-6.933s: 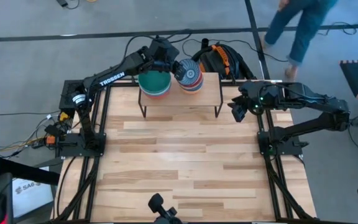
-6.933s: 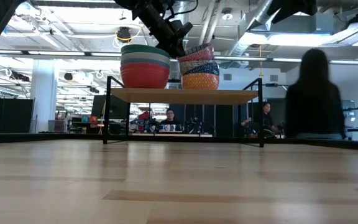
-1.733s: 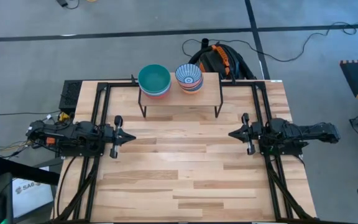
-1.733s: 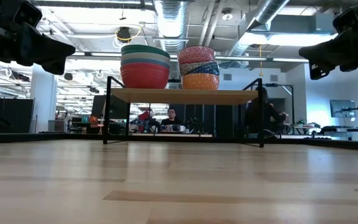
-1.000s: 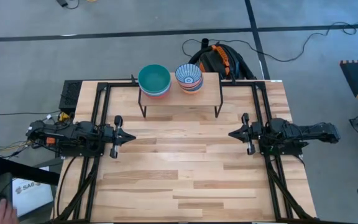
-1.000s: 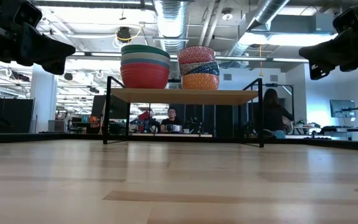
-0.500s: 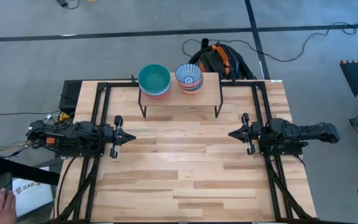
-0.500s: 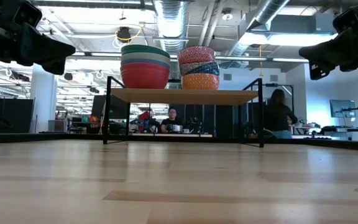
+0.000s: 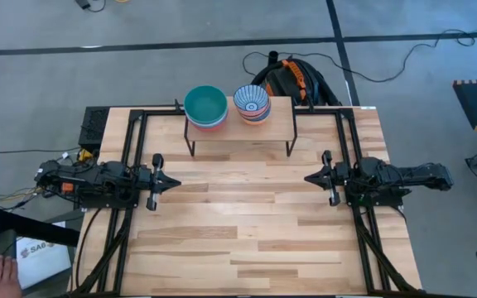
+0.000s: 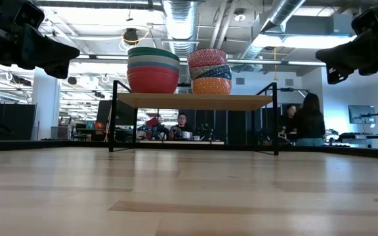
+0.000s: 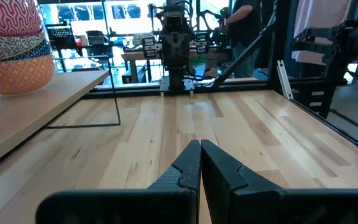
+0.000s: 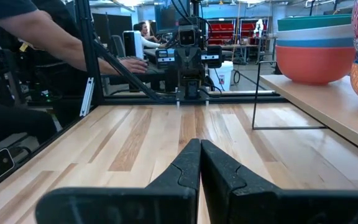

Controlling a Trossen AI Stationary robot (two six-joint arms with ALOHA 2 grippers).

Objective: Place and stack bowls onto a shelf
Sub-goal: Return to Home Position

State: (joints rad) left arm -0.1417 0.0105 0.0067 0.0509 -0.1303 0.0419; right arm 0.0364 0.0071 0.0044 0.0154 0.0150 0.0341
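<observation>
Shelf: I see the shelf (image 9: 278, 126) at the table's (image 9: 247, 223) far edge, mid-width, with both bowl stacks on its plank.
Teal-topped stack: the teal-topped stack (image 9: 205, 105) sits on the shelf end nearer my left arm. The low view shows an orange-red bowl at the bottom and pale and teal rims above it (image 10: 153, 69).
Patterned stack: the patterned stack (image 9: 251, 102) is just beside it on the shelf. It has an orange bowl lowest, a blue-and-white one in the middle and a pink-red one on top (image 10: 210, 71).
Left gripper: the left gripper (image 9: 172, 182) is clenched on nothing, well short of the shelf and off its left-arm end.
Right gripper: the right gripper (image 9: 309, 177) is likewise closed and empty, off the shelf's other end.
Change: seven seconds ago my left arm reached over the bowls on the shelf. It has since folded back, and neither arm has shifted in the last two seconds.
Bystanders: a hand (image 9: 2, 273) has crept in far from the shelf, and a person (image 10: 309, 119) has walked past behind the shelf's leg.
</observation>
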